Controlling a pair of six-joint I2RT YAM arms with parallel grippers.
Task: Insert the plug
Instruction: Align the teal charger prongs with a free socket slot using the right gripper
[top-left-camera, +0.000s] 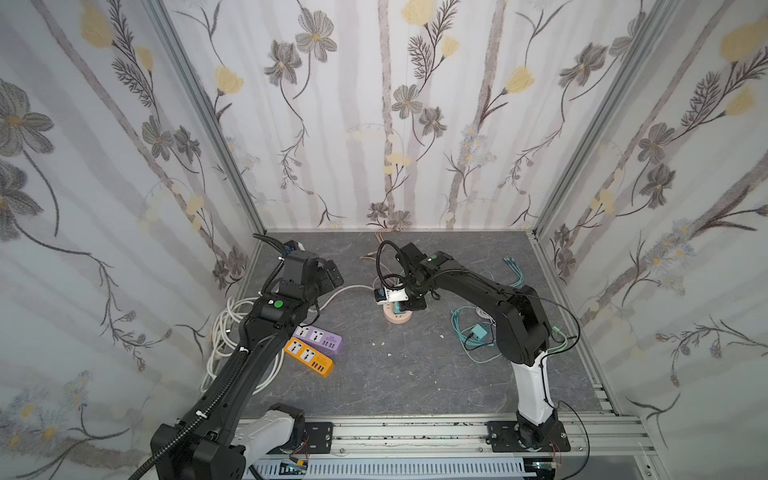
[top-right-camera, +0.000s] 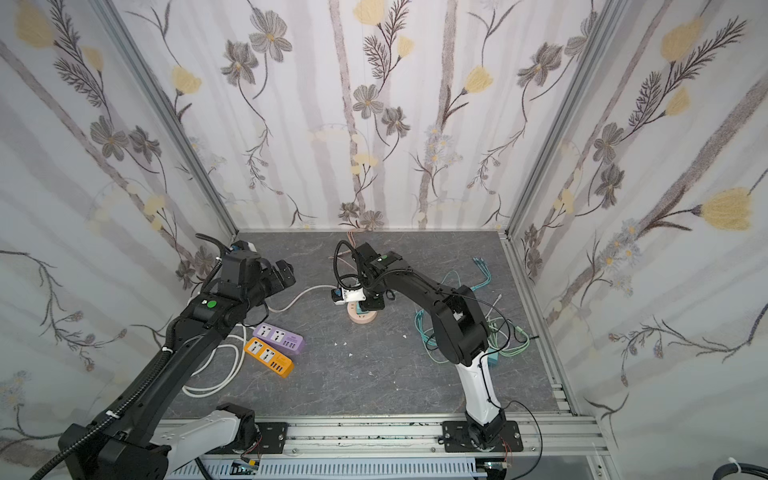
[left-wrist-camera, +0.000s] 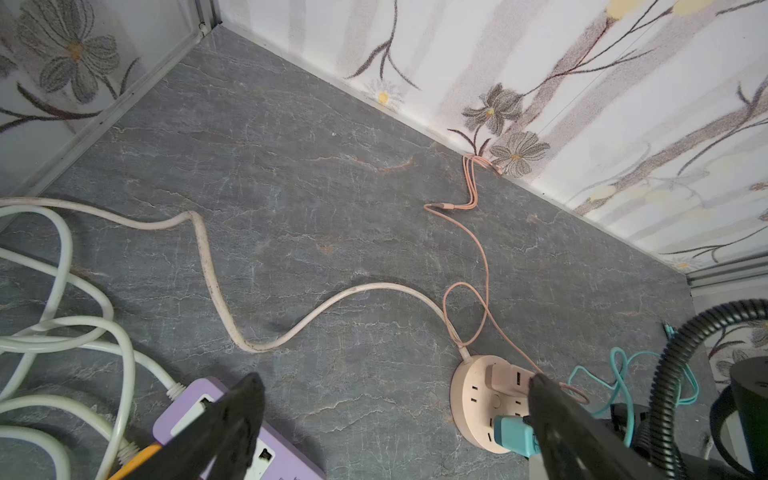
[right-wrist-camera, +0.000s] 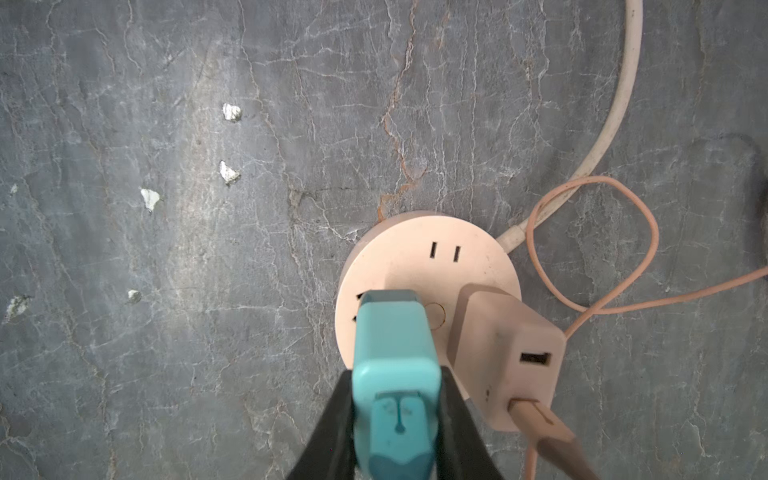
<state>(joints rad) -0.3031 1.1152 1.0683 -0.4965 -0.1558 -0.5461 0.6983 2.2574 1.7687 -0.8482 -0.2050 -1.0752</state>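
A teal plug (right-wrist-camera: 395, 345) stands upright on the round pink socket (right-wrist-camera: 419, 266). Its front end rests on the socket's face, over an outlet whose slots show partly beside it; the prongs are hidden. My right gripper (right-wrist-camera: 397, 390) is shut on the plug's sides. In both top views that gripper (top-left-camera: 409, 305) hangs over the socket (top-left-camera: 397, 318) (top-right-camera: 363, 318) near the table's middle. A pink adapter (right-wrist-camera: 507, 353) with a pink cable sits in the same socket. My left gripper (left-wrist-camera: 395, 395) is open and empty above the table, off to the socket's left (top-left-camera: 332, 274).
A purple power strip (top-left-camera: 318, 338) and an orange one (top-left-camera: 308, 357) lie at the left beside coiled white cables (top-left-camera: 226, 328). Teal cables (top-left-camera: 469, 332) and a second teal charger (top-left-camera: 480, 331) lie at the right. Small white chips (top-left-camera: 389, 354) dot the floor. Walls close three sides.
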